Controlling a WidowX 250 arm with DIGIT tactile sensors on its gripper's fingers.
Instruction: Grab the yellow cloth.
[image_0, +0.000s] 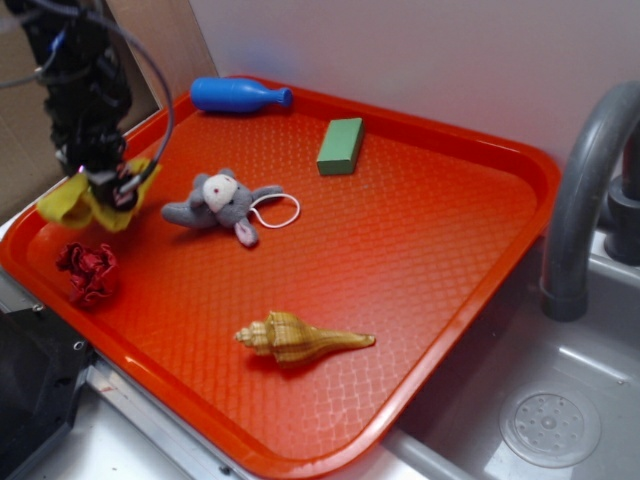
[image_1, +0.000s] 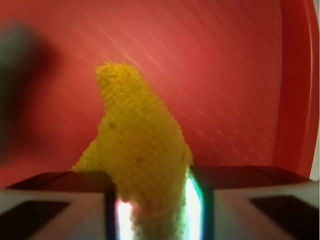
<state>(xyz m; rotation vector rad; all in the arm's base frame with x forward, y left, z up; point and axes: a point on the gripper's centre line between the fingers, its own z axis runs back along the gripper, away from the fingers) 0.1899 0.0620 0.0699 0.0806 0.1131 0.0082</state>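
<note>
Pinched in the hand (image_1: 160, 210), yellow cloth (image_1: 137, 160) dangles above the tray's (image_0: 450, 400) left edge — only a fold is caught, so it might slip out.

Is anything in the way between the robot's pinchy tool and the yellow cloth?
No, nothing is in the way. The tool is already shut on the yellow cloth, which hangs between its fingers at the left edge of the red tray. The grey mouse lies beside it, apart.

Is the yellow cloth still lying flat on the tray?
No, the yellow cloth hangs pinched in the pincer, lifted off the red tray.
</note>
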